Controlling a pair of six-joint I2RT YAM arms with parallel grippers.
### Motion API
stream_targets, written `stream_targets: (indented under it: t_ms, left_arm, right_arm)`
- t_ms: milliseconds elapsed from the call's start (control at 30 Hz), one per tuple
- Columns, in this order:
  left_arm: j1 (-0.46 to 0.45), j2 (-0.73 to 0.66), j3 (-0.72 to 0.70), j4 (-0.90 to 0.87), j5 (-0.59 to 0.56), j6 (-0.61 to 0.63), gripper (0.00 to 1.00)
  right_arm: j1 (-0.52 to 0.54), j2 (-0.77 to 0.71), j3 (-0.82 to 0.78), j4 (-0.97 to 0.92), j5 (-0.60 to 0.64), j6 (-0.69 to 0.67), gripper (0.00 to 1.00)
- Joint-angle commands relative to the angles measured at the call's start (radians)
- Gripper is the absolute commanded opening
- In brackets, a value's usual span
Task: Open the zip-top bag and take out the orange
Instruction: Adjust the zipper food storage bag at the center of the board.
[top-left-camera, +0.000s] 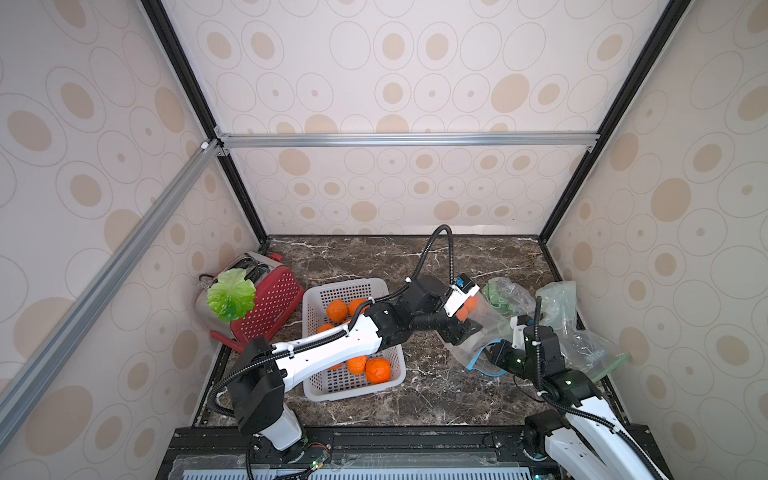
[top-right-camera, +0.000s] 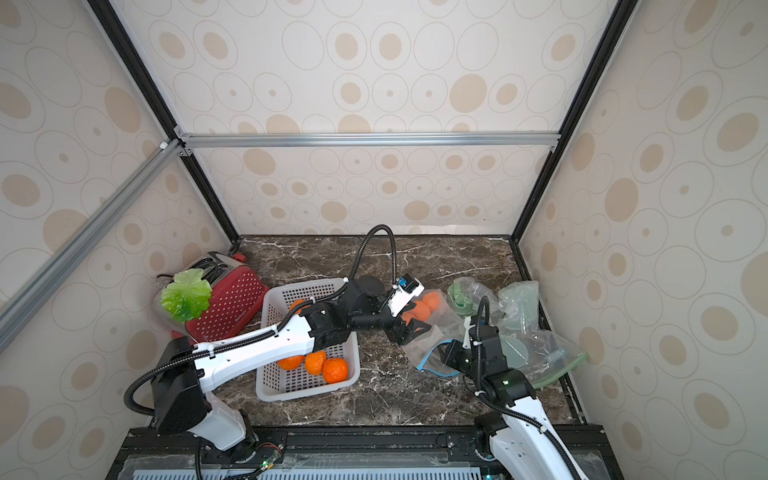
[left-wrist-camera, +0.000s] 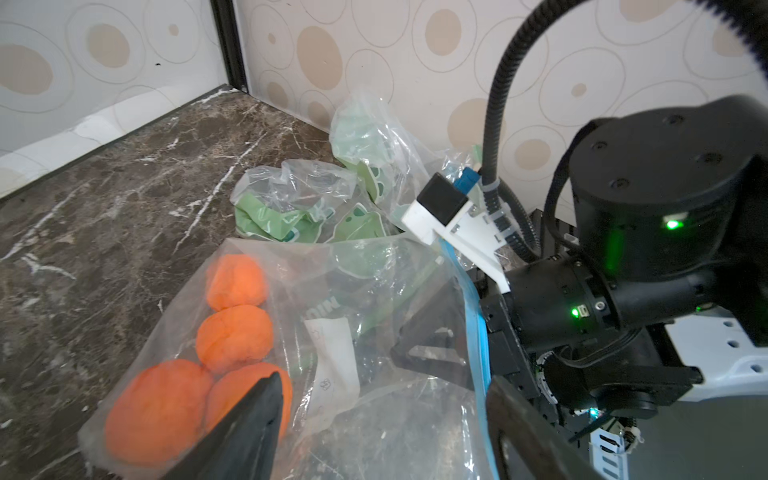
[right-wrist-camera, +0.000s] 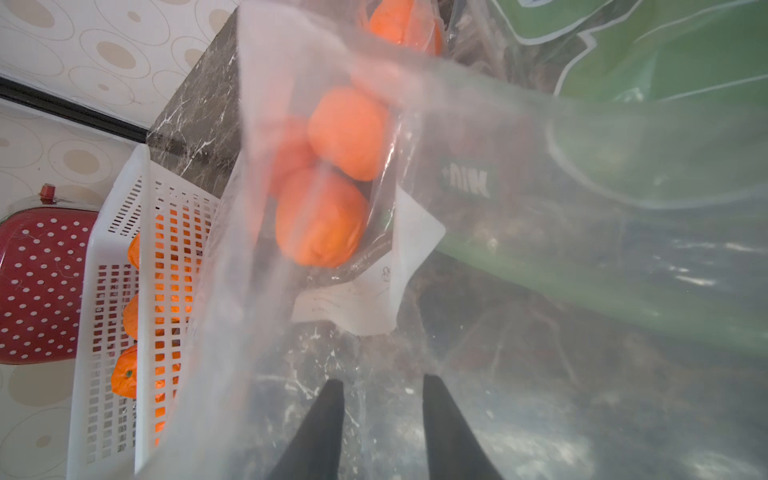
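While the clear zip bag (left-wrist-camera: 395, 428) lies on the marble tabletop (top-left-camera: 415, 257), at 3 o'clock from the white basket (top-left-camera: 312, 303), the left gripper (left-wrist-camera: 384, 380) hangs over it with jaws spread wide. The right gripper (right-wrist-camera: 383, 380), jaws partly apart, reaches into the mouth by the blue zip strip (left-wrist-camera: 473, 332). Four oranges (left-wrist-camera: 235, 336) rest at the bag's closed end, toward 12 o'clock. Loose fruit (top-left-camera: 378, 370) sits in the basket.

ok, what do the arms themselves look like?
Both alike: left arm and right arm have white link shells, black joint housings, black corrugated cable zip-tied along them. White wrist bracket carries a black camera box with blue plug. Fingers black, tapered. Green status lights.
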Motion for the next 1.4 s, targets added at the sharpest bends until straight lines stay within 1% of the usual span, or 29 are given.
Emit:
stream_targets:
  t_ms: [0,67,100,200,267,300,367,433,567,700,833,900,967,1067,1167,1233,1367]
  left_arm:
    - [0.055,-0.011,0.074,-0.077,-0.105,-0.003,0.87]
    - [0.089,0.020,0.104,-0.103,-0.151,-0.026,0.92]
    - [0.118,0.045,0.116,-0.103,-0.143,-0.049,0.92]
    - [0.200,0.141,0.171,-0.099,-0.079,-0.134,0.93]
    - [0.231,0.223,0.233,-0.109,-0.032,-0.128,0.94]
    - [0.241,0.279,0.286,-0.144,-0.030,-0.114,0.94]
    - [0.250,0.382,0.391,-0.227,-0.018,-0.077,0.94]
    - [0.258,0.484,0.490,-0.311,-0.041,-0.059,0.95]
    - [0.283,0.606,0.573,-0.333,-0.039,-0.046,0.99]
    - [0.293,0.715,0.671,-0.368,0.040,0.000,0.99]
    - [0.293,0.757,0.687,-0.365,0.136,0.024,0.99]
    - [0.292,0.774,0.692,-0.365,0.180,0.033,0.97]
    - [0.292,0.788,0.705,-0.376,0.223,0.036,0.89]
    - [0.293,0.796,0.702,-0.374,0.305,0.037,0.68]
    - [0.293,0.784,0.678,-0.373,0.352,0.044,0.46]
    - [0.293,0.774,0.665,-0.384,0.366,0.059,0.35]
    - [0.293,0.752,0.656,-0.405,0.351,0.076,0.02]
  right_arm:
    - [0.002,-0.004,-0.014,0.008,0.033,-0.011,0.37]
    - [0.002,-0.018,-0.030,0.019,0.042,-0.022,0.38]
    - [0.002,-0.025,-0.040,0.022,0.054,-0.017,0.38]
    - [0.002,-0.037,-0.056,0.028,0.060,-0.022,0.39]
    - [0.002,-0.039,-0.059,0.021,0.062,-0.030,0.39]
    - [0.001,-0.039,-0.056,0.013,0.063,-0.036,0.39]
    - [0.002,-0.040,-0.050,-0.009,0.063,-0.044,0.39]
    - [0.002,-0.046,-0.048,-0.022,0.053,-0.047,0.40]
    - [0.001,-0.066,-0.057,-0.028,0.037,-0.038,0.41]
    - [0.002,-0.087,-0.072,-0.030,0.034,-0.028,0.41]
    - [0.002,-0.101,-0.077,-0.044,0.034,-0.031,0.41]
    - [0.001,-0.109,-0.080,-0.047,0.036,-0.030,0.41]
    - [0.002,-0.113,-0.085,-0.042,0.034,-0.028,0.42]
    - [0.002,-0.110,-0.093,-0.032,0.032,-0.026,0.42]
    - [0.002,-0.098,-0.099,-0.027,0.029,-0.022,0.42]
    - [0.001,-0.090,-0.102,-0.019,0.023,-0.021,0.42]
    - [0.002,-0.075,-0.108,0.003,0.023,-0.019,0.42]
